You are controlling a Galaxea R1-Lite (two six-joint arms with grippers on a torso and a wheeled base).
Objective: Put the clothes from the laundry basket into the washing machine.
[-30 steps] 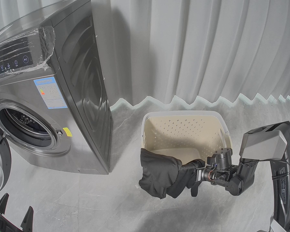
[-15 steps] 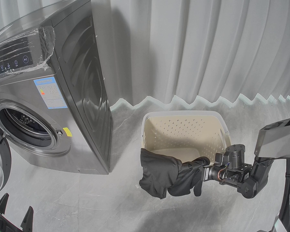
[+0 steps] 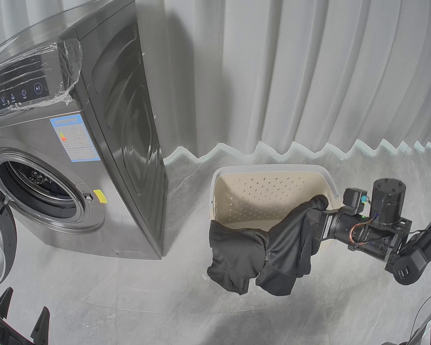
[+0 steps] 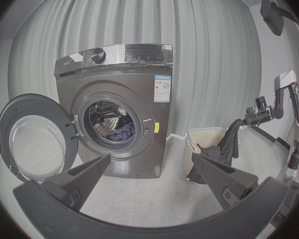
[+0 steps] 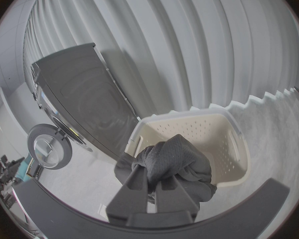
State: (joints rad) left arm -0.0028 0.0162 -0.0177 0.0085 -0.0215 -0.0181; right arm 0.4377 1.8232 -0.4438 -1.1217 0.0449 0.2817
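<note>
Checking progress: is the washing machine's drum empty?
No, a dark blue garment lies in the drum of the washing machine, past its open door.

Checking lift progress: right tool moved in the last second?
Yes: right tool rose and went right, from the laundry basket's near rim to its right rim, lifting the black garment.

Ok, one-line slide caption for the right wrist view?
Right gripper shut on a dark garment over the laundry basket, with the washing machine and its open door beyond.

Right arm [image 3: 368, 231] outstretched, jaws clamped on cloth [image 3: 292, 238]; left jaws spread wide.
</note>
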